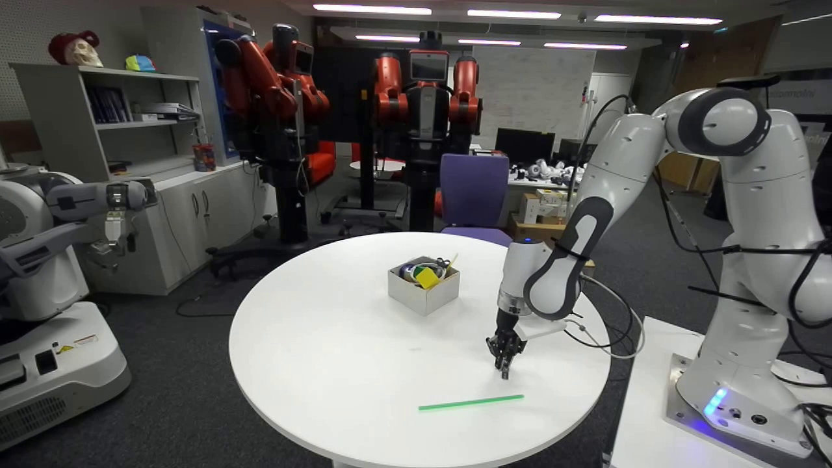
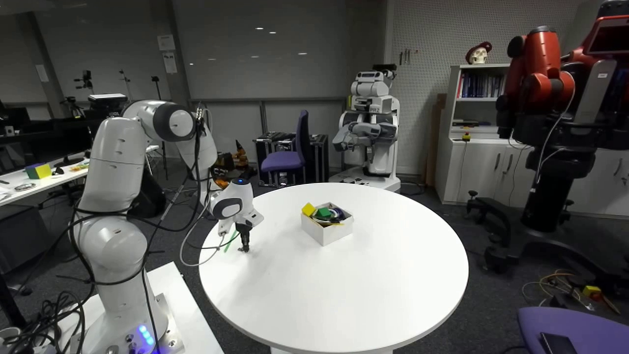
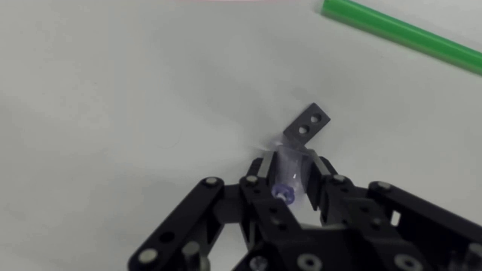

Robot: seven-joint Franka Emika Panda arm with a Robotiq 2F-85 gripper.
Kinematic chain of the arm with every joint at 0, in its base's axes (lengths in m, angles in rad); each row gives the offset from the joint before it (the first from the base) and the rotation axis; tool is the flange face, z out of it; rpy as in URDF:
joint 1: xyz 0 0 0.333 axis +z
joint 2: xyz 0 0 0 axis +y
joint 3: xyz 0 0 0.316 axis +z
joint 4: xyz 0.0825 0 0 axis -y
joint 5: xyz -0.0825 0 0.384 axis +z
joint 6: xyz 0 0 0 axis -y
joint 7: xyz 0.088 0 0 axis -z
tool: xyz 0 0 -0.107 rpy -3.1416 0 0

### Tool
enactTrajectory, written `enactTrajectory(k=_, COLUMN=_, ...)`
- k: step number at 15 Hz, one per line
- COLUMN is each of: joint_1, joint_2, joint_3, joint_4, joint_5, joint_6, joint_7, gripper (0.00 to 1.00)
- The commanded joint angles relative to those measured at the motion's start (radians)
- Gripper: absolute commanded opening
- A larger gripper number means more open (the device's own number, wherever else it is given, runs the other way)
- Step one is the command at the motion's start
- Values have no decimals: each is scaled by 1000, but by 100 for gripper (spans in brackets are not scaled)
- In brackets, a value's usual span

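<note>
Round white table [image 1: 312,354]: near a green rod [image 1: 471,402], translucent piece [image 3: 292,171] in the two-fingered pinch of the gripper [image 3: 293,161].

Spreads as a round, white surface [image 1: 312,351]. Carries an open box [image 1: 419,297] of assorted things [image 1: 427,278] and, well apart, a thin green rod [image 1: 470,402]. Has a translucent piece [image 3: 292,165] between the fingers [image 3: 267,164]; resting or raised, cannot tell.

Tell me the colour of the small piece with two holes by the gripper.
The piece is dark grey; it shows best in the wrist view.
</note>
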Motion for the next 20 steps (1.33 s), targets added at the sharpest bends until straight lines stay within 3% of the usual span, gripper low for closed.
enactTrajectory(k=1, joint_1=-3, joint_2=-51, joint_3=-11, joint_4=-37, joint_5=-8, joint_6=38, joint_7=5, gripper=1)
enactTrajectory(k=5, joint_1=-25, joint_2=-117, joint_3=-27, joint_4=-53, joint_5=10, joint_6=89, joint_7=6, gripper=0)
enactTrajectory(k=8, joint_1=-18, joint_2=-170, joint_3=-85, joint_4=-40, joint_5=-7, joint_6=128, joint_7=30, gripper=0)
enactTrajectory(k=13, joint_1=56, joint_2=-205, joint_3=-273, joint_4=61, joint_5=-106, joint_6=114, joint_7=115, gripper=0)
enactTrajectory(k=17, joint_1=147, joint_2=-141, joint_3=-456, joint_4=239, joint_5=-261, joint_6=43, joint_7=292, gripper=0)
enactTrajectory(k=20, joint_1=202, joint_2=-79, joint_3=-533, joint_4=380, joint_5=-341, joint_6=-56, joint_7=422, gripper=0)
